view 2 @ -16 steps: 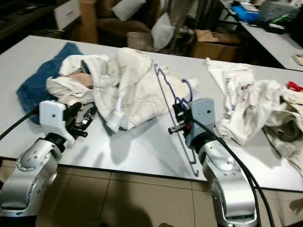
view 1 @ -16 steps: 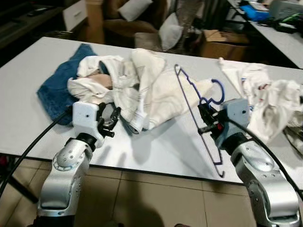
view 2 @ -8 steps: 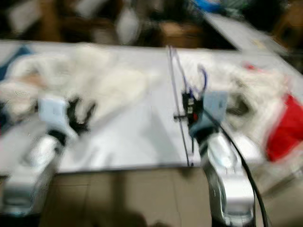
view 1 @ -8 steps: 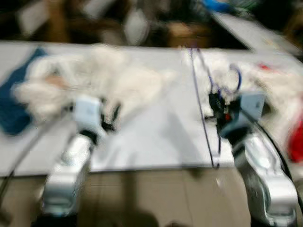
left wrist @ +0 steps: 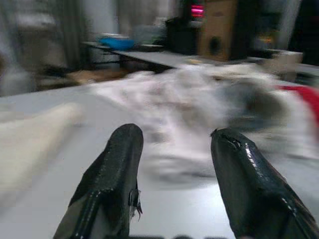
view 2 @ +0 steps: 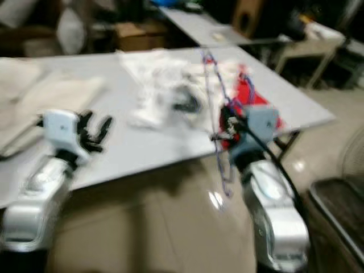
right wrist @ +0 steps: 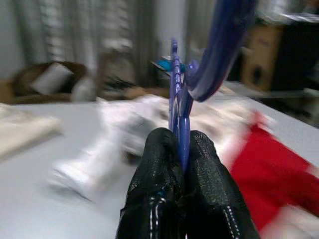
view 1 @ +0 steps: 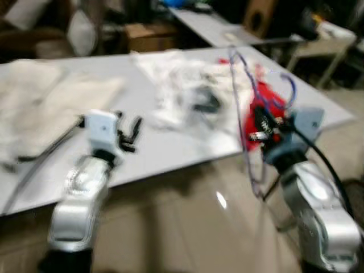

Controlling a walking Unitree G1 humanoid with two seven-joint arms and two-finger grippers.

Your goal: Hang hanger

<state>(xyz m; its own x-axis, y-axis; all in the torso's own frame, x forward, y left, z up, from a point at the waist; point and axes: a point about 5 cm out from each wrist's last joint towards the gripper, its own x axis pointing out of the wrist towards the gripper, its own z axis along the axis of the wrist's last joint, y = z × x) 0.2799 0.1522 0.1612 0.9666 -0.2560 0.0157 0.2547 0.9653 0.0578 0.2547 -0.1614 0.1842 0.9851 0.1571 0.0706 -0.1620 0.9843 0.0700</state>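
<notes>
A blue wire hanger [view 1: 242, 108] is held upright off the table's right end, and my right gripper [view 1: 260, 126] is shut on it near its neck. In the right wrist view the two black fingers [right wrist: 159, 164] pinch the hanger's blue wire [right wrist: 177, 94], with the hook curving up above them. My left gripper [view 1: 129, 134] is open above the white table [view 1: 170, 145] and holds nothing; its two fingers [left wrist: 112, 174] stand well apart. The head views are blurred by motion.
A pile of white clothes [view 1: 182, 85] lies mid-table, with a red garment [view 1: 267, 96] at the right end and a cream garment [view 1: 40, 102] at the left. A second table [view 1: 216, 31] and clutter stand behind. Tiled floor [view 1: 187, 227] lies below.
The whole view has swung to the right, so the camera has turned; the red garment and the table's right end have come into view. The right gripper keeps its hold on the hanger.
</notes>
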